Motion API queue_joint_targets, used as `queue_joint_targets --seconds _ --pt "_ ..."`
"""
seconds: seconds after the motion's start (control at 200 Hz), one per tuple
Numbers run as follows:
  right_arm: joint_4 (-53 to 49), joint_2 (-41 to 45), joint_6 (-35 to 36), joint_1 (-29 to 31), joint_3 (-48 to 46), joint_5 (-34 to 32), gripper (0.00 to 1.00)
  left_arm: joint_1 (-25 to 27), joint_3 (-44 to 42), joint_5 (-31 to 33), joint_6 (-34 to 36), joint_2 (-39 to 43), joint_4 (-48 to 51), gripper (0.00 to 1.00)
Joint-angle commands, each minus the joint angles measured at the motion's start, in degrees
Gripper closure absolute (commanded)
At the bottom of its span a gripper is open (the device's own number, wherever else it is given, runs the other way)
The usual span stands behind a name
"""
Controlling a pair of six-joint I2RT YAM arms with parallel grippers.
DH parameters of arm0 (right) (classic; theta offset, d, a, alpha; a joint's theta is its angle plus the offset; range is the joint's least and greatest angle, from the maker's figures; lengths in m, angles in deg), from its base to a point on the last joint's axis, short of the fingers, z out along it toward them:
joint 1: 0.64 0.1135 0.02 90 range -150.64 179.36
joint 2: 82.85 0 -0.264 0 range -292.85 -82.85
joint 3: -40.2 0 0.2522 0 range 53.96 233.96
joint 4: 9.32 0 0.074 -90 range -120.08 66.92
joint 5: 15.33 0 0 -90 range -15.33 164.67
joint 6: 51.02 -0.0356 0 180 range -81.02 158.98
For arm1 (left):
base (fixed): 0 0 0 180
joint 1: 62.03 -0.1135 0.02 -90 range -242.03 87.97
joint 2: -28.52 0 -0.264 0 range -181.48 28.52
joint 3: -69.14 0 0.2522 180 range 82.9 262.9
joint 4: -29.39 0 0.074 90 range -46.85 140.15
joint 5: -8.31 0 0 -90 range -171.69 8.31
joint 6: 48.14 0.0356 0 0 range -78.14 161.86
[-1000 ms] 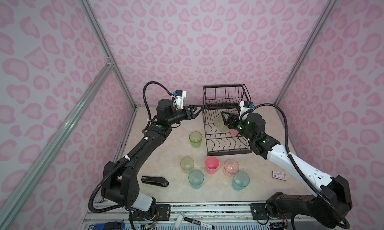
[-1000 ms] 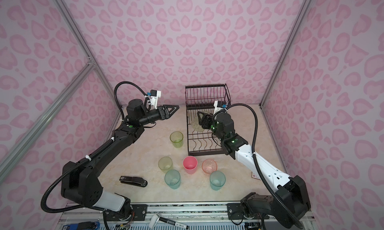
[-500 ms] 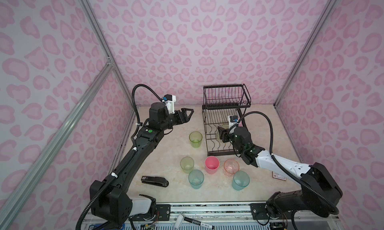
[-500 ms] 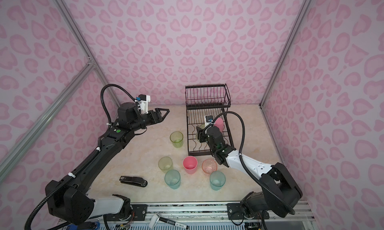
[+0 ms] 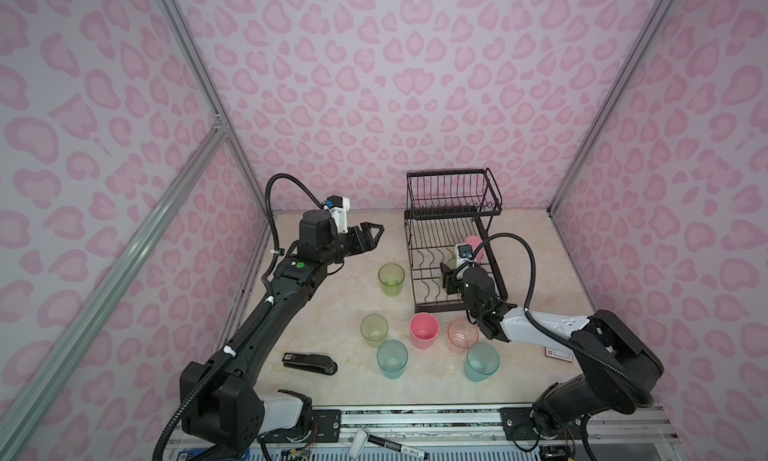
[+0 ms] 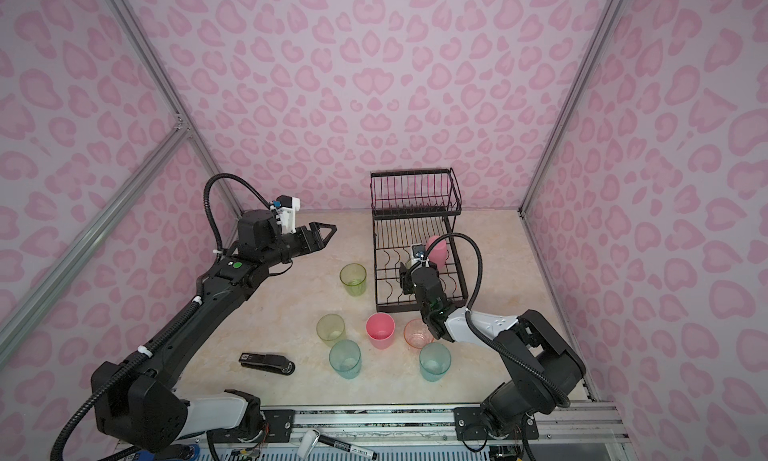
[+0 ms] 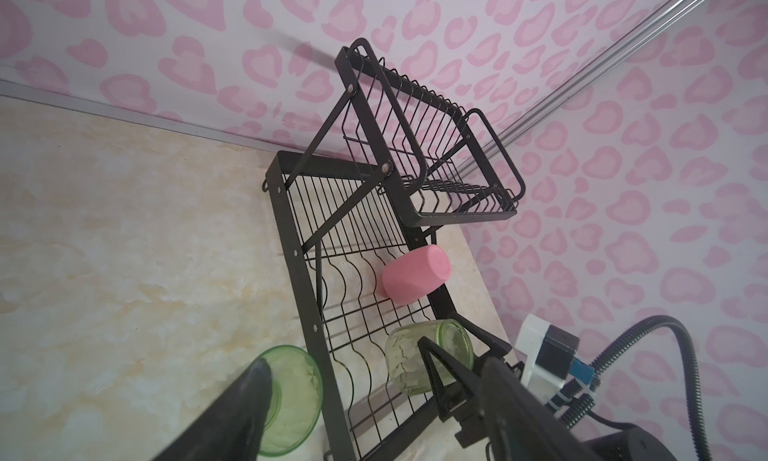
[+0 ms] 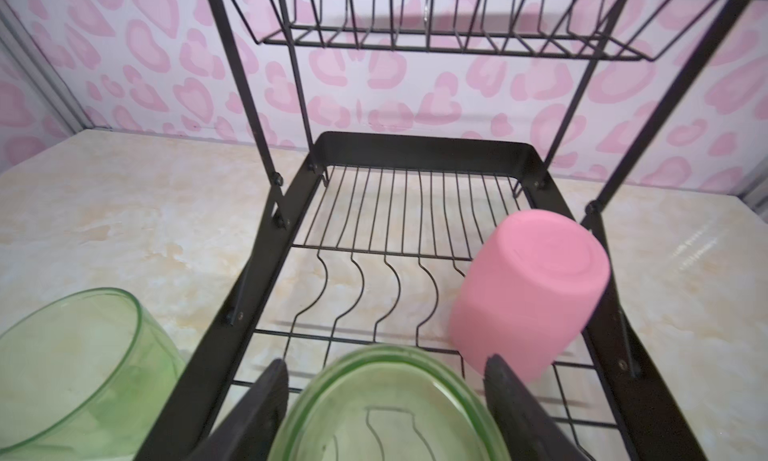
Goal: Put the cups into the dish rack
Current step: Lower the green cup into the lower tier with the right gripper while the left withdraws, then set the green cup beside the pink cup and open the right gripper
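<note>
The black wire dish rack [image 5: 453,209] [image 6: 415,209] stands at the back of the table. A pink cup [image 5: 473,247] [image 7: 415,274] [image 8: 528,292] lies tilted on its lower tier. My right gripper [image 5: 446,272] [image 8: 385,360] is over that tier, shut on a yellow-green cup [image 7: 428,361] [image 8: 386,409] held above the wires. My left gripper [image 5: 372,234] [image 7: 345,371] hangs open and empty left of the rack. Below it another yellow-green cup [image 5: 391,279] [image 8: 79,375] stands upright beside the rack. Several more cups stand nearer the front: yellow-green [image 5: 374,330], pink [image 5: 424,331], orange-pink [image 5: 462,334], teal [image 5: 392,358] and teal [image 5: 481,361].
A black stapler [image 5: 309,362] lies at the front left of the table. On the right, by my right arm, lies a small card [image 5: 559,353]. A marker [image 5: 395,442] rests on the front rail. Pink patterned walls close in three sides.
My right arm has dropped low and brought the yellow-green cup down toward the lower tier. My left gripper has drawn back leftward from the rack, still open.
</note>
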State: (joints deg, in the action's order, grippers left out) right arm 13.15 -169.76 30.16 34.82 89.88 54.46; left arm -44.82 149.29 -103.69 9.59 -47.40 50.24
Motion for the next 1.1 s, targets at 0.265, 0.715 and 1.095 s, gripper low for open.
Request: queue_joint_targets --seconds 0.265,0.715,1.095 --pt "4.03 0.63 -4.41 -3.64 -4.01 -15.36 0.49 -0.03 -1.81 -0.06 0.28 0.68 -3.58 0.19" --pt "1.99 -2.82 -12.14 -6.9 -4.48 -19.78 0.48 -0.01 -3.01 -0.1 -0.38 0.69 -4.98 0.19" --pt "2.0 -7.01 -12.93 -5.39 -2.83 -21.96 0.39 -0.07 -3.89 2.51 -0.42 1.54 -3.91 0.19"
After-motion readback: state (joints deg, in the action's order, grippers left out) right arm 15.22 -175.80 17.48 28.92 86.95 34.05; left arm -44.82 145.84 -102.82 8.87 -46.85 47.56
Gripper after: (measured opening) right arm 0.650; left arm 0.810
